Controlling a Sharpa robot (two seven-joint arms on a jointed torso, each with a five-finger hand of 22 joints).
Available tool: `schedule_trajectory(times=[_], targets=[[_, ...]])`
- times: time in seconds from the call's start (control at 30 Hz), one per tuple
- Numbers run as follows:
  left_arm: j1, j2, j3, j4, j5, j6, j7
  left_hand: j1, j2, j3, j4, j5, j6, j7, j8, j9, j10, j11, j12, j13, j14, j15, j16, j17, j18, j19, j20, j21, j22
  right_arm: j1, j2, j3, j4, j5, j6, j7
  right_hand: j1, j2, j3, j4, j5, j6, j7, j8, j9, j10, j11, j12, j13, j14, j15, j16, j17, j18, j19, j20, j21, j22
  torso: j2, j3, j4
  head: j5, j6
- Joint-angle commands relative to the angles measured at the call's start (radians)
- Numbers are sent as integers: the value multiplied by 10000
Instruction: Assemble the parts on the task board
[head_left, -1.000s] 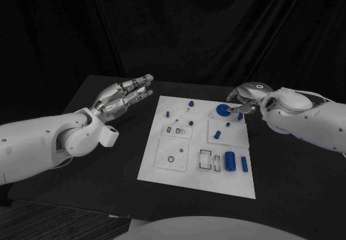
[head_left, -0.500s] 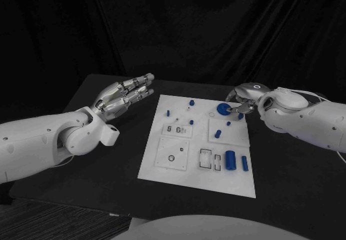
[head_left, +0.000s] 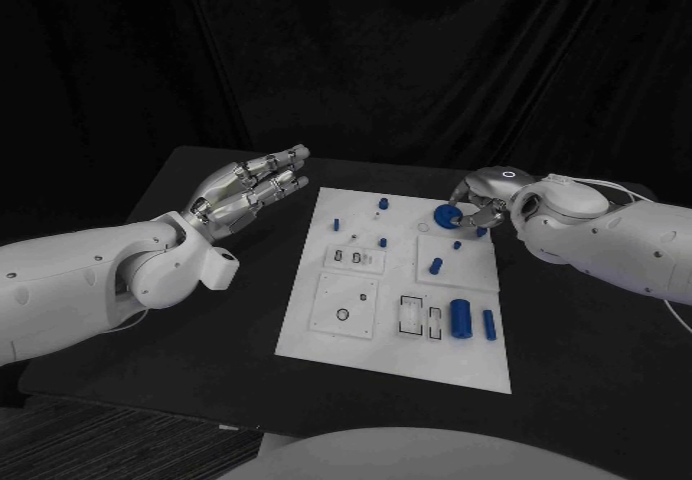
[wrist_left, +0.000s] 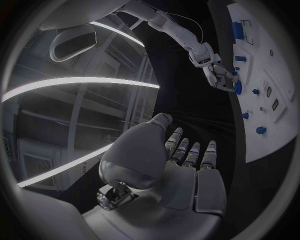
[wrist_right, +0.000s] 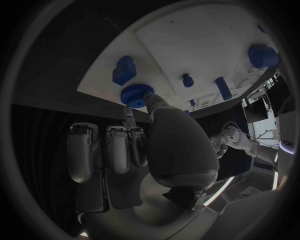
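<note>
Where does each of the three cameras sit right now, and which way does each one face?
Head view: on the robot's head, looking down at the task board; both arms enter, left hand and right hand.
Left wrist view: behind the left hand, facing across the board's edge toward the right hand.
Right wrist view: behind the right hand, facing the board.
Shared: the round blue part at the right fingers.
</note>
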Motion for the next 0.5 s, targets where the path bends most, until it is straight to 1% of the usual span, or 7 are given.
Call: schedule_trajectory(times=[0.03,0.3,0.33,0.37,0.5], targets=[[-19,23,9,-8,1,162,214,32,137,200,-7,139,6,13,78,149,-51,70,51,103,-1,63,39,-39,159,119,74,-17,-2,-43,47,5,-68,-17,161,-28,119,77,72,-51,-302,84,14,66,149,1054,49,166,2655,980,33,200,2727,-133,621,3,142,2380,-1,-2,3,-2,-11],[-28,50,9,-35,1,206,181,73,134,274,-47,196,10,35,80,151,-49,89,53,102,0,72,42,-40,160,122,90,-15,-1,-70,143,5,-161,-17,228,9,66,98,54,-30,-389,73,9,57,148,1054,47,166,2655,980,34,200,2727,-131,618,6,138,2379,-5,-2,1,-15,-61],[-29,52,9,-37,1,209,176,83,132,292,-60,206,16,37,81,152,-49,94,51,102,-2,71,40,-41,160,122,92,-16,-1,-73,152,5,-168,-17,236,12,40,158,67,-13,-388,133,-2,87,163,1054,41,166,2655,980,30,200,2727,-130,616,5,134,2378,-6,-1,0,-15,-64],[-30,55,9,-40,1,214,170,83,132,292,-60,206,16,37,81,152,-49,94,51,102,-2,71,40,-41,160,122,92,-16,-1,-77,162,5,-177,-17,245,15,35,172,70,-12,-384,154,-7,97,168,1054,38,166,2655,980,29,200,2727,-128,611,5,128,2373,-5,1,0,-14,-63],[-35,59,9,-48,1,230,154,91,131,307,-70,216,17,39,81,152,-49,95,55,102,0,71,42,-40,160,123,94,-15,-1,-88,186,5,-203,-17,242,35,45,323,142,-62,-135,528,-89,287,279,1054,-30,166,2655,980,-24,200,2727,-121,598,-33,108,2366,0,2,1,-6,-57]])
